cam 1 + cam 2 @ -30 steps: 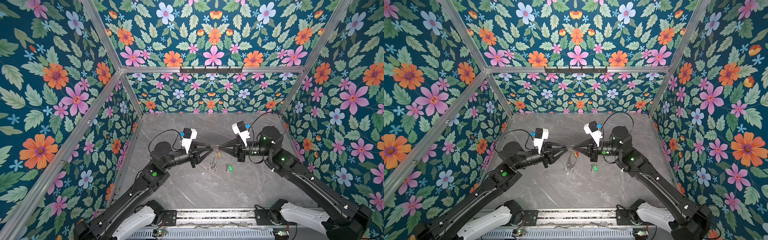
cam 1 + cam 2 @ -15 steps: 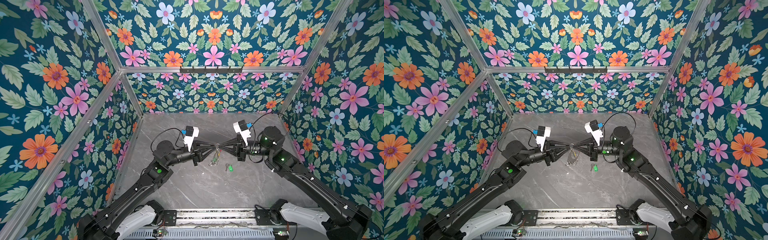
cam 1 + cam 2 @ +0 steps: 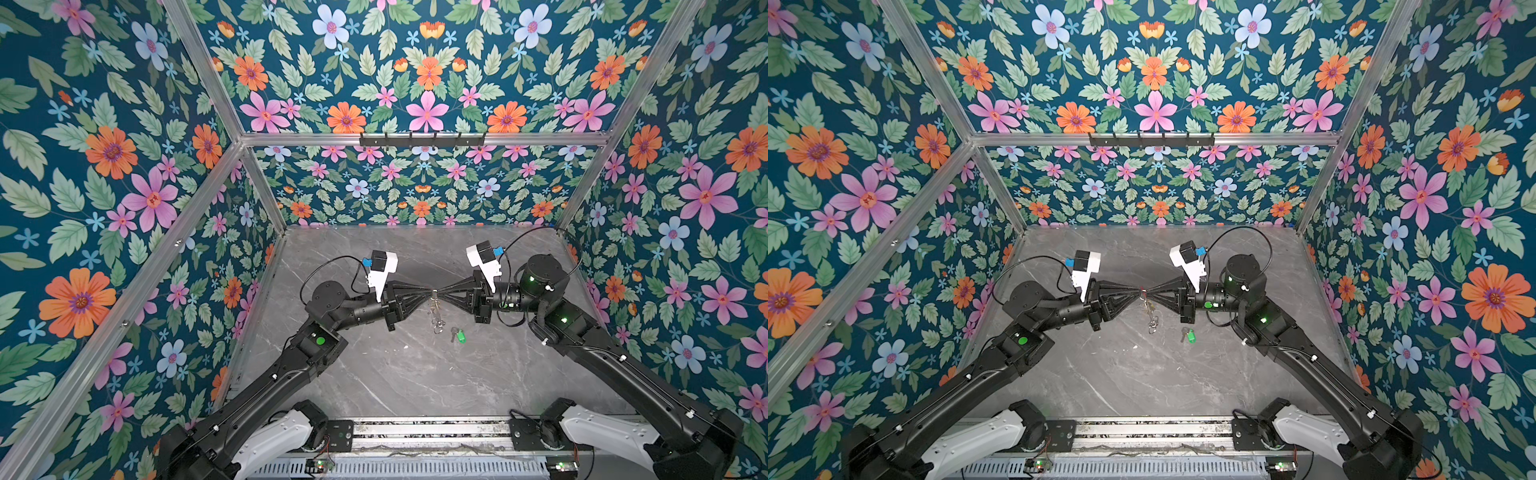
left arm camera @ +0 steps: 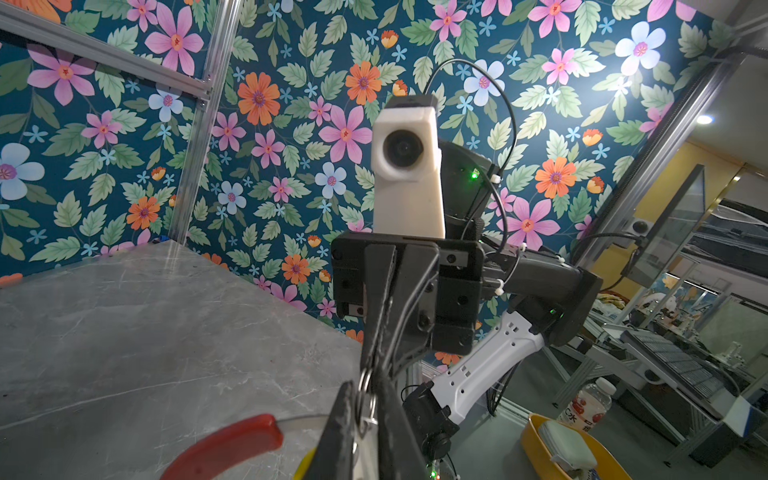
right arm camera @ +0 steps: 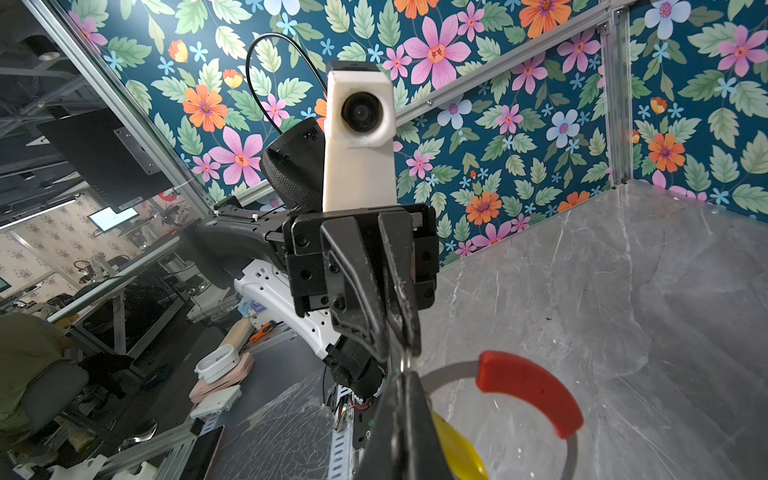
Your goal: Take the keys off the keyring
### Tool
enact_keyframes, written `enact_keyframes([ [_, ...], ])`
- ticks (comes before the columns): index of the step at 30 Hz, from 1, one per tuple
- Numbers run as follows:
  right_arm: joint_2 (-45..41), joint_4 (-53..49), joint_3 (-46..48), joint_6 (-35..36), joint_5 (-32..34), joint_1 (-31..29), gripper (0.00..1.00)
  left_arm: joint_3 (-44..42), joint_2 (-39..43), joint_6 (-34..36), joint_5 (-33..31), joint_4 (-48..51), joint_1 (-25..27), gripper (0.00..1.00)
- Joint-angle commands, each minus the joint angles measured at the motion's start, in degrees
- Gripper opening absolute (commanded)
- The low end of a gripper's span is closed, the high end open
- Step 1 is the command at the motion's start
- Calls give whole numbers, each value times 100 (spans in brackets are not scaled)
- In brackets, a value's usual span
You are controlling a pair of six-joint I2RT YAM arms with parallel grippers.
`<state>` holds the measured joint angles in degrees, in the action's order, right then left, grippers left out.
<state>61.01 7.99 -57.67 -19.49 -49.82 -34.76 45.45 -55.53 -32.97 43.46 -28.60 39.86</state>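
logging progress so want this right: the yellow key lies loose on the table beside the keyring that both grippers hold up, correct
Not quite. The loose key on the table is the green key, as both top views show. The yellow key hangs at the keyring in the right wrist view. The left gripper and right gripper do hold the keyring up.

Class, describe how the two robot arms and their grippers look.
The left arm and right arm are black jointed links on white base shells, each showing a green light. The left gripper and right gripper have long black tapering fingers. Each wrist carries a white camera housing with a blue plug and looping black cable.
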Motion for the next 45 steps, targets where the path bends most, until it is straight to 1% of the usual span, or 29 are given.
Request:
enact_keyframes([
  [1, -23, 387, 10, -85, 52, 2, 0, -6, -49, -170, 180, -414, -1, 12],
  [4, -43, 451, 28, -107, 86, 3, 0, -22, -72, -183, 174, -410, -5, 13],
  [8, -85, 462, 36, -95, 139, -3, 0, -62, -33, -166, 38, -360, -10, 16],
  [12, -140, 423, 44, -44, 209, 4, 0, -72, 29, -157, -37, -314, -11, 24],
  [13, -150, 415, 45, -34, 225, 4, 0, -77, 41, -157, -55, -305, -11, 25],
  [15, -160, 418, 47, -29, 236, 2, 0, -85, 60, -157, -68, -317, -5, 25],
  [18, -145, 437, 51, -39, 236, -4, 0, -119, -12, -293, 48, -540, -4, 19],
  [19, -135, 456, 56, -45, 236, 1, 0, -135, -40, -318, 48, -561, -8, 21],
  [20, -125, 468, 70, -59, 236, -3, 0, -161, -70, -371, 84, -639, -12, 26],
  [21, -116, 471, 80, -65, 250, 1, 0, -181, -114, -417, 124, -698, -9, 29],
  [23, -107, 463, 117, -58, 297, -4, 0, -250, -162, -447, 117, -768, -12, 30],
  [26, -116, 416, 170, -40, 347, -1, 0, -377, -75, -399, -15, -735, -8, 36],
  [30, -125, 347, 238, 23, 388, -3, 0, -491, 98, -228, -238, -433, -48, 36],
  [33, -116, 326, 256, 55, 427, -2, 0, -623, 94, -370, 32, -702, -116, 37],
  [36, -83, 415, 253, 6, 374, 1, 0, -736, -164, -625, 329, -1176, -146, 37],
  [39, -29, 537, 259, -95, 291, 0, 0, -814, -536, -1018, 503, -2050, -161, 39],
  [42, -1, 572, 270, -142, 310, -2, 0, -845, -847, -1366, 723, -2930, -172, 39],
  [43, -1, 564, 268, -143, 322, 0, 0, -850, -932, -1452, 781, -3117, -171, 37],
  [45, 20, 561, 282, -165, 333, -2, 0, -877, -1107, -1715, 868, -3528, -177, 19],
])
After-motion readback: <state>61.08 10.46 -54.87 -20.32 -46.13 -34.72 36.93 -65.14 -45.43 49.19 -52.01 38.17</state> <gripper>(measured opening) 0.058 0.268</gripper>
